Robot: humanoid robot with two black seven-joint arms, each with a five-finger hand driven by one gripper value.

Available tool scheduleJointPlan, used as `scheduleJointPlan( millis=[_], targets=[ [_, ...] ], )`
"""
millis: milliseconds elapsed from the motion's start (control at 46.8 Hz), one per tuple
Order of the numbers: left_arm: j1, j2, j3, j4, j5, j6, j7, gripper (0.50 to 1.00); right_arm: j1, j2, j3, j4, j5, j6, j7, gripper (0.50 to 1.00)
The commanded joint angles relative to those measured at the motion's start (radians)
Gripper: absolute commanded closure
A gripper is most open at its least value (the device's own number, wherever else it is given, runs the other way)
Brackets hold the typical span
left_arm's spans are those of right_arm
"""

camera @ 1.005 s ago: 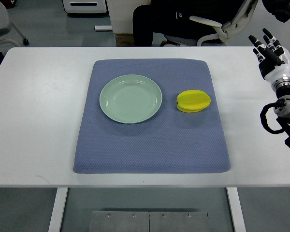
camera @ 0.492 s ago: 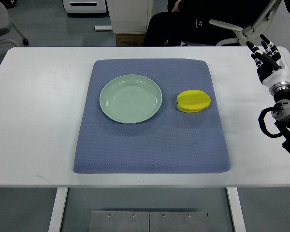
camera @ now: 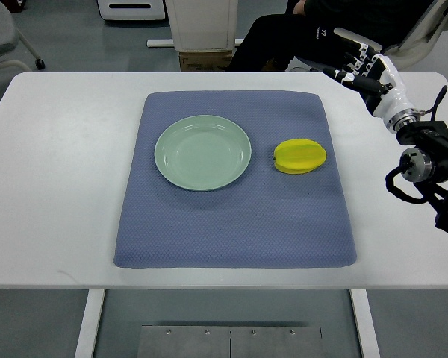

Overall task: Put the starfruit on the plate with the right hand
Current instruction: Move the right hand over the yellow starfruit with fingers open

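- One hand in my view: the right hand [camera: 366,68] hovers over the table's [camera: 60,149] far right edge, fingers [camera: 342,74] extended, holding nothing.
- Starfruit [camera: 300,156] lies ungrasped on the blue mat [camera: 231,231], just right of the empty plate [camera: 202,152].
- Reach, grasp and placement all remain.

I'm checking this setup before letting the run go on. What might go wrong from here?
The starfruit is rounded and ridged, so it may slip or roll on the mat when the right hand closes on it. It lies close beside the plate, so a push leftward might knock the rim.
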State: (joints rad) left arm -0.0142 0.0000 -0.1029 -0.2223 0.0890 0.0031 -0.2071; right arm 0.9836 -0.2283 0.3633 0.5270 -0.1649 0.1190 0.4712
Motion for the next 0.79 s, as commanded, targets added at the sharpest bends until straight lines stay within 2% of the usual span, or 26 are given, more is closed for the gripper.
scheduleJointPlan(
  millis=[0, 150, 363, 513, 770],
  targets=[
    [0.0, 0.0, 0.0, 0.0, 0.0, 0.0, 0.0, 0.5, 0.012, -0.005, -0.027, 0.039, -0.076, -0.001, 0.001, 0.5],
    [0.0, 0.0, 0.0, 0.0, 0.0, 0.0, 0.0, 0.5, 0.027, -0.097, -0.128, 0.152, -0.175, 0.004, 0.014, 0.5],
    [0.0, 0.0, 0.0, -0.002, 0.0, 0.0, 0.0, 0.5, 0.138, -0.264, -0.392, 0.341, -0.269, 0.027, 0.053, 0.5],
    [0.0, 0.0, 0.0, 0.0, 0.0, 0.0, 0.0, 0.5, 0.207, -0.289, -0.549, 0.358, -0.346, 0.024, 0.083, 0.5],
    [0.0, 0.0, 0.0, 0.0, 0.0, 0.0, 0.0, 0.5, 0.244, -0.276, -0.645, 0.358, -0.358, 0.008, 0.073, 0.5]
  ],
)
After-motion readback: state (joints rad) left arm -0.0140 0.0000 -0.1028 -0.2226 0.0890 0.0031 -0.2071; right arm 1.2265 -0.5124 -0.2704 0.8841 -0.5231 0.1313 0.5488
